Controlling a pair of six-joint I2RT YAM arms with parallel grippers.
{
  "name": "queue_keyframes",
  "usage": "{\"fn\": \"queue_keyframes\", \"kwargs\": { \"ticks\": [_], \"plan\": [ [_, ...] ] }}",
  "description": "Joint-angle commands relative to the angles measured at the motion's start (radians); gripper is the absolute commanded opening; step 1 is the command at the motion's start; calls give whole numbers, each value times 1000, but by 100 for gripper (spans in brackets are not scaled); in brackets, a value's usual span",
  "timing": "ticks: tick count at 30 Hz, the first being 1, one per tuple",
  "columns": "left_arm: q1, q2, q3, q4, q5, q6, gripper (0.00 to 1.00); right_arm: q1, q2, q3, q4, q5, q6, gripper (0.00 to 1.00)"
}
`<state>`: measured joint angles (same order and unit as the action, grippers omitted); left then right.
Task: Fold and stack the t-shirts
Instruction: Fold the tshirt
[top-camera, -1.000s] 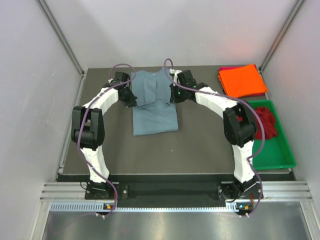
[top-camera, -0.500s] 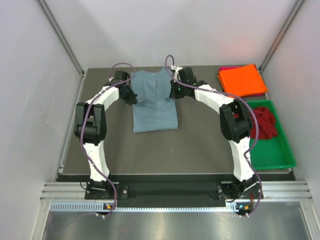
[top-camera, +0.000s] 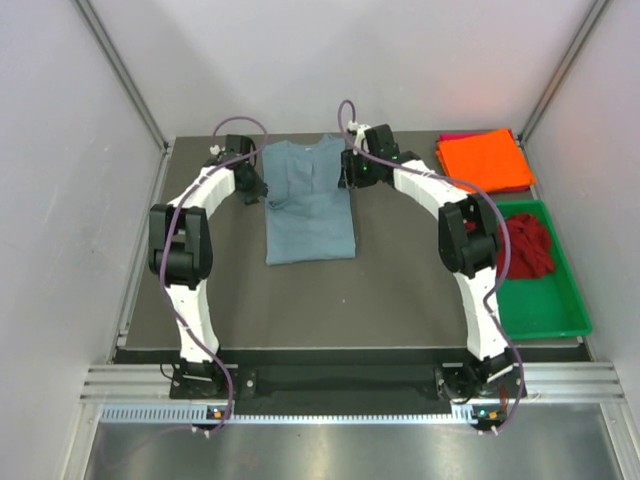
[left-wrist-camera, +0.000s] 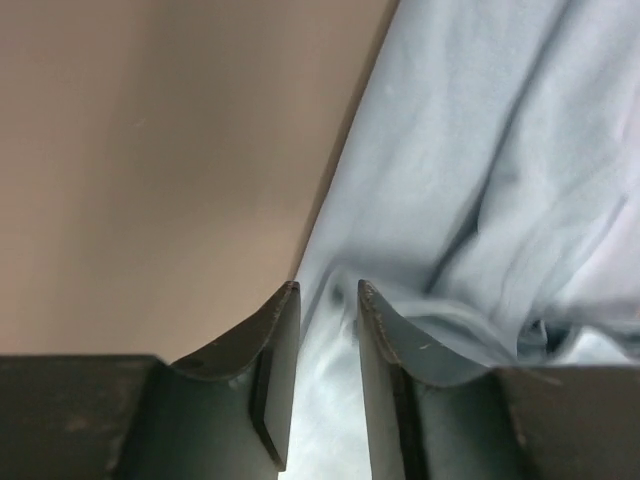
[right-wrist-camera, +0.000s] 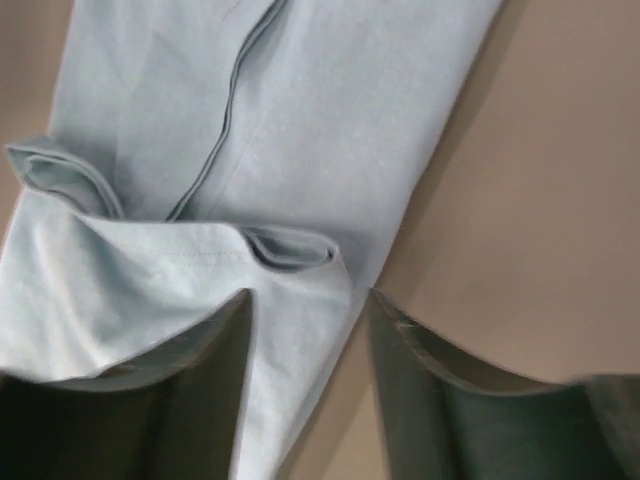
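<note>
The blue-grey shirt (top-camera: 310, 205) lies folded narrow at the far middle of the tabletop (top-camera: 400, 290), the left tool (left-wrist-camera: 328, 300) and right tool (right-wrist-camera: 310, 300) both parted over its side edges.

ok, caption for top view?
Left gripper and right gripper, open, flank the blue-grey t-shirt; orange t-shirt folded, dark red t-shirt in tray.

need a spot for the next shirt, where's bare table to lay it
Widest bare table: the near strip between the blue-grey shirt and the arm bases. Smaller patch between that shirt and the green tray. Back right is crowded by the orange shirt.
</note>
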<state>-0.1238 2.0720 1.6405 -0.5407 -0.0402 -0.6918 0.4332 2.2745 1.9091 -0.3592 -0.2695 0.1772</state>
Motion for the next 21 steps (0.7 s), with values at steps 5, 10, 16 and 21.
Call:
{"fn": "queue_keyframes", "kwargs": {
  "ticks": [5,10,16,21],
  "plan": [
    [-10,-295,-273,10,155,109,38,-25,-272,-249,-12,-137,39,63],
    [-13,-404,-433,44,253,156,40,-24,-403,-471,55,-207,44,63],
    [-14,-434,-548,76,280,160,40,-25,-376,-573,104,-281,19,60],
    [-20,-400,-596,103,267,163,40,-19,-334,-628,190,-359,21,58]
  ]
}}
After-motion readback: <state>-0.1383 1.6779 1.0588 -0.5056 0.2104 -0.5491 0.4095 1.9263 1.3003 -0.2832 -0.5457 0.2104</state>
